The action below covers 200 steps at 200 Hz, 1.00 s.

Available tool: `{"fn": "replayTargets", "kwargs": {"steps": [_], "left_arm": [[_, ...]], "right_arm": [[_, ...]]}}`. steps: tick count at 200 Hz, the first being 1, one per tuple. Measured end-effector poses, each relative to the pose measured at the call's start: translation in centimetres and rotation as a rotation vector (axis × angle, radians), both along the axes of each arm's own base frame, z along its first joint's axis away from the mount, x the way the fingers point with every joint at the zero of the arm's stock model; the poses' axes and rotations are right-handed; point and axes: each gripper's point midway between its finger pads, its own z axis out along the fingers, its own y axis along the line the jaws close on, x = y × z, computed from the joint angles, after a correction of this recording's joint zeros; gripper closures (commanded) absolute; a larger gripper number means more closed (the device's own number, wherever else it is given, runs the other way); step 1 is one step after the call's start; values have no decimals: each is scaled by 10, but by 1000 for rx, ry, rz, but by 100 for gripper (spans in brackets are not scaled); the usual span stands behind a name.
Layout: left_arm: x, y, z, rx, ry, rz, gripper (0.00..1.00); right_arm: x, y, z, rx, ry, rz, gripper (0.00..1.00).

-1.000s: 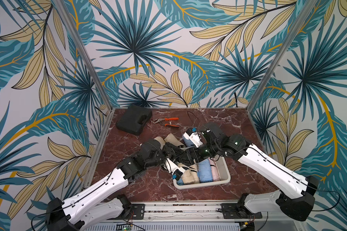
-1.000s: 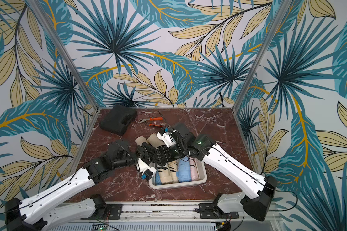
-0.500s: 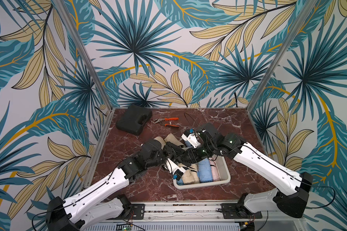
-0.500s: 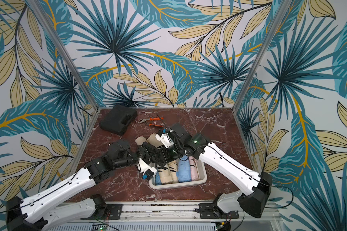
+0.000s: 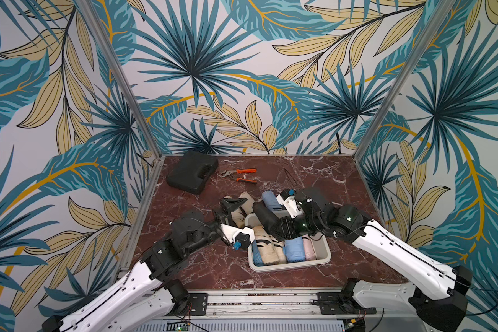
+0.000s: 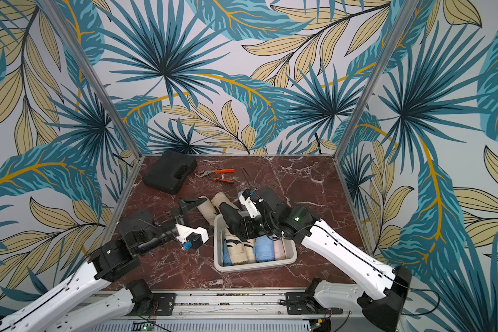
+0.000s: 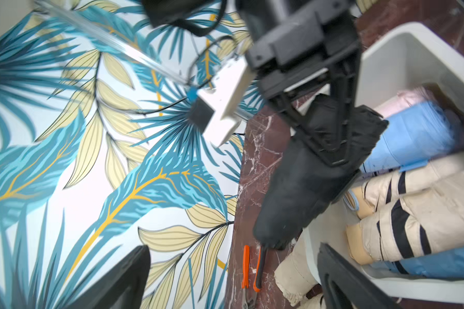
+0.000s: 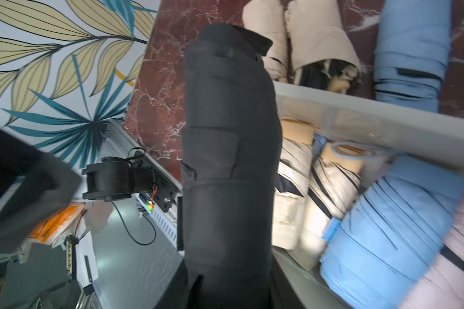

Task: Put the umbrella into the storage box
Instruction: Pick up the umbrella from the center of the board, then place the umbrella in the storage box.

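Black umbrella (image 5: 263,215) clamped between the right gripper's (image 7: 330,133) fingers (image 7: 342,115), over the storage box (image 5: 288,266) rim.
Left gripper (image 5: 227,209) spread wide, empty; five umbrellas (image 5: 295,248) boxed, three on the table (image 5: 314,178).

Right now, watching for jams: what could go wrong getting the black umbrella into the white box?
The storage box looks full, so the black umbrella may perch on top and roll off. Held by the right gripper across the far rim, it could snag. The open left gripper is close; arms might bump.
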Motion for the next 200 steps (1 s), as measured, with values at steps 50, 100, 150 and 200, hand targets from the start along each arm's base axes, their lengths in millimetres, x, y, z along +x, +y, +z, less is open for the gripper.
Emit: {"fn": "replayTargets", "kwargs": {"steps": [50,100,150,200], "left_arm": [[24,37,-3,-377,358,292,0],[91,85,-97,-620,777,848,0],[107,97,-162,-772,1092,1072,0],[119,89,-204,-839,1290,1170,0]], "right_arm": [[-26,-45,-14,-91,22,-54,99],[-31,-46,-52,-192,137,-52,99],[-21,-43,-88,-265,178,-107,99],[-5,-44,-115,-279,145,-218,78]]}}
